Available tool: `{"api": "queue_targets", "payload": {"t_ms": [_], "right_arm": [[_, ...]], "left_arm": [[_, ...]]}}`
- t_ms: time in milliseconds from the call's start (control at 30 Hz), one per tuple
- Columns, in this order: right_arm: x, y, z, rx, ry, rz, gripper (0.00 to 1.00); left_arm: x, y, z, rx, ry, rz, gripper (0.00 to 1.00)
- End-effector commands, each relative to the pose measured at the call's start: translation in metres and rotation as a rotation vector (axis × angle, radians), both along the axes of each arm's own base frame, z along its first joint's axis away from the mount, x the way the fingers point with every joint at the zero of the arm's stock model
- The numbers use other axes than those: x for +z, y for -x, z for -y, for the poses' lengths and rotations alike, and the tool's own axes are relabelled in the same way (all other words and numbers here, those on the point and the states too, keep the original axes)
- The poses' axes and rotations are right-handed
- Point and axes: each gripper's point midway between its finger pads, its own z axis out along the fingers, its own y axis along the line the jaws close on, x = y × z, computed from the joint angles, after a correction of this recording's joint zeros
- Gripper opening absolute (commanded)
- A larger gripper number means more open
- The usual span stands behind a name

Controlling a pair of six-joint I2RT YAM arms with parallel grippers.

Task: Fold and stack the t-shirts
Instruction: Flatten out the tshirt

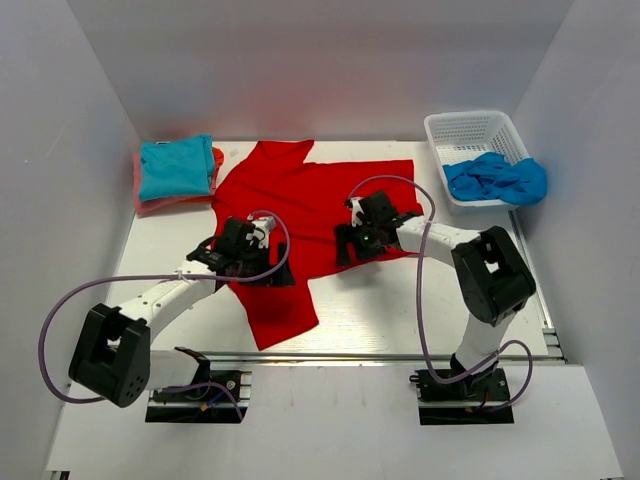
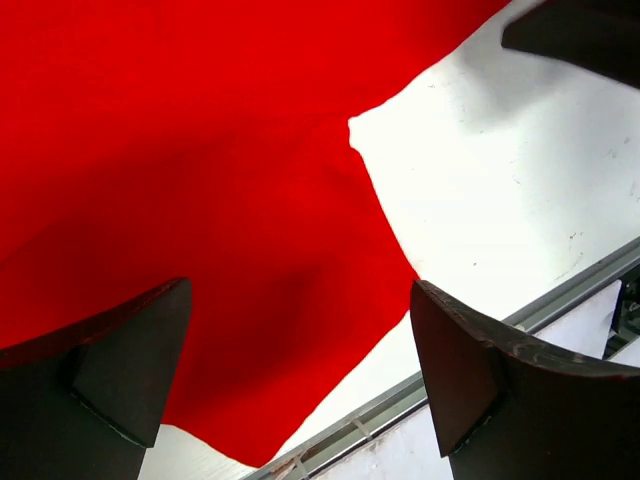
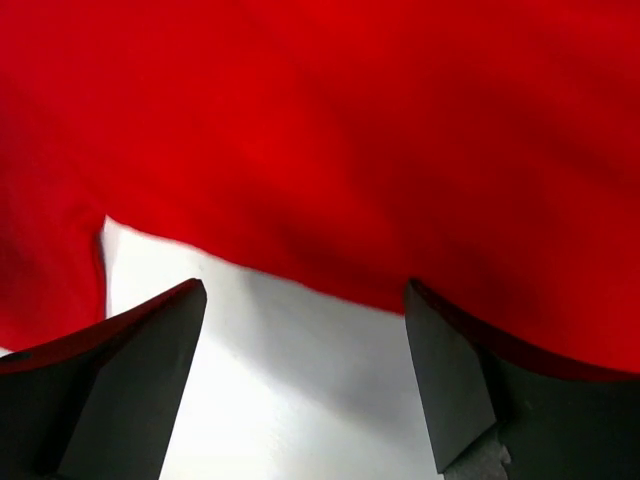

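Observation:
A large bright red t-shirt (image 1: 300, 200) lies spread on the white table, one part reaching toward the near edge. It fills most of the left wrist view (image 2: 200, 180) and the top of the right wrist view (image 3: 350, 130). My left gripper (image 1: 262, 272) is open and empty, low over the shirt's left part. My right gripper (image 1: 352, 250) is open and empty at the shirt's near hem. A folded turquoise t-shirt (image 1: 176, 166) lies on a folded orange-pink one (image 1: 150, 203) at the back left.
A white mesh basket (image 1: 478, 148) stands at the back right with a crumpled blue cloth (image 1: 497, 179) hanging over its near rim. The table's metal front rail (image 1: 400, 356) runs along the near edge. White walls enclose the left, back and right.

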Motion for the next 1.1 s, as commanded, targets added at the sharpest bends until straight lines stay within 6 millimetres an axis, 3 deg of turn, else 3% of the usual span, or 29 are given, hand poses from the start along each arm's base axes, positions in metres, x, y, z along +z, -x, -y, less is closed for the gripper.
{"api": "queue_targets", "payload": {"t_ms": [0,33,67,133,167,267,333,433,467,500,600,633,667,733,800,933,1000,1033,1067], "right_arm": [[-0.007,-0.011,-0.008,-0.026,0.019,0.013,0.85],[-0.012,-0.002,-0.01,-0.016,0.025,-0.015,0.85],[-0.026,0.019,-0.004,-0.001,0.054,-0.078,0.85],[-0.029,0.043,-0.009,0.003,0.045,-0.138,0.83],[-0.044,0.073,0.007,0.006,0.077,-0.207,0.81],[-0.041,0.131,0.008,0.054,0.022,-0.335,0.76],[-0.037,0.177,0.02,0.091,0.029,-0.447,0.75],[-0.009,0.215,0.02,0.204,-0.036,-0.523,0.75],[-0.001,0.215,0.018,0.219,-0.055,-0.511,0.75],[0.018,0.205,0.008,0.232,-0.102,-0.45,0.75],[0.042,0.17,0.005,0.169,-0.09,-0.279,0.79],[0.041,0.148,0.018,0.08,0.014,-0.197,0.79],[0.049,0.138,0.018,0.041,0.026,-0.166,0.79],[0.049,0.123,0.043,-0.076,0.134,-0.119,0.81],[0.046,0.116,0.06,-0.152,0.185,-0.106,0.83],[0.017,0.134,0.088,-0.245,0.256,-0.193,0.81],[0.004,0.141,0.101,-0.307,0.295,-0.233,0.81],[-0.001,0.141,0.114,-0.346,0.348,-0.218,0.81],[-0.007,0.139,0.131,-0.398,0.42,-0.196,0.8]], "left_arm": [[0.018,-0.009,-0.003,0.035,-0.011,0.068,1.0],[0.02,-0.009,-0.002,0.033,-0.014,0.079,1.0],[0.023,-0.014,-0.004,0.048,-0.026,0.097,1.0],[0.034,-0.023,-0.004,0.087,-0.015,0.129,1.0],[0.037,-0.028,-0.004,0.094,-0.012,0.148,1.0],[0.045,-0.042,-0.003,0.103,-0.031,0.188,1.0],[0.05,-0.053,-0.001,0.1,-0.043,0.206,1.0],[0.051,-0.055,0.001,0.07,-0.052,0.211,1.0],[0.049,-0.057,0.004,0.063,-0.044,0.209,1.0],[0.046,-0.059,0.005,0.056,-0.05,0.211,1.0],[0.039,-0.053,0.023,-0.036,0.002,0.182,1.0],[0.04,-0.046,0.036,-0.101,0.047,0.17,1.0],[0.04,-0.039,0.047,-0.142,0.069,0.164,1.0],[0.041,-0.033,0.06,-0.196,0.089,0.174,1.0],[0.028,-0.022,0.067,-0.237,0.066,0.152,1.0],[0.006,-0.009,0.073,-0.288,0.023,0.096,1.0],[-0.001,0.009,0.079,-0.348,0.036,0.067,1.0],[0.004,0.006,0.081,-0.348,0.048,0.09,1.0],[-0.003,0.014,0.081,-0.362,0.043,0.078,1.0]]}}
